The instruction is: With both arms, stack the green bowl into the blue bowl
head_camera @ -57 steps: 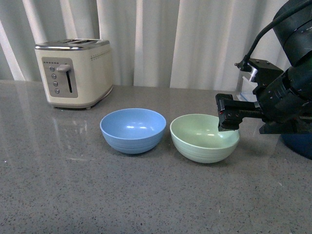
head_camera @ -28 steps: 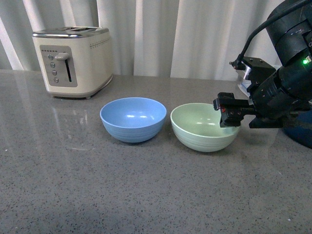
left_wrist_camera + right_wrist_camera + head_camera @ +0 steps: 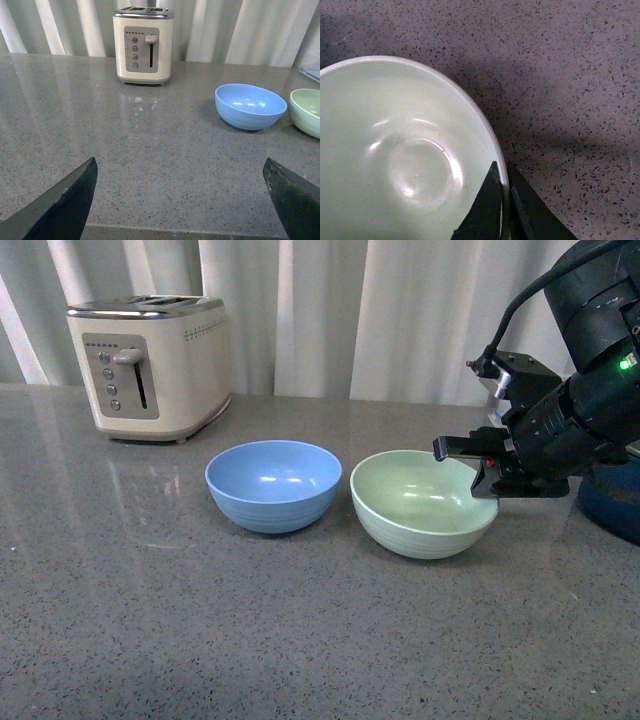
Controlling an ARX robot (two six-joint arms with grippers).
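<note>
The pale green bowl (image 3: 422,503) sits on the grey counter, just right of the light blue bowl (image 3: 273,483). My right gripper (image 3: 488,472) is shut on the green bowl's right rim, one finger inside and one outside; the right wrist view shows the bowl (image 3: 405,155) with the gripper (image 3: 504,187) pinching its rim. My left gripper (image 3: 182,197) is open and empty over bare counter, far left of both bowls. The left wrist view shows the blue bowl (image 3: 250,105) and the edge of the green bowl (image 3: 306,111).
A cream toaster (image 3: 150,375) stands at the back left, also in the left wrist view (image 3: 143,45). A dark navy pot (image 3: 612,508) sits at the right edge behind my right arm. White curtains hang behind the counter (image 3: 250,630).
My right gripper has lowered onto the green bowl's right rim and shut on it. The bowl has tipped slightly. The view shifted a little between the oldest frame and the later ones.
</note>
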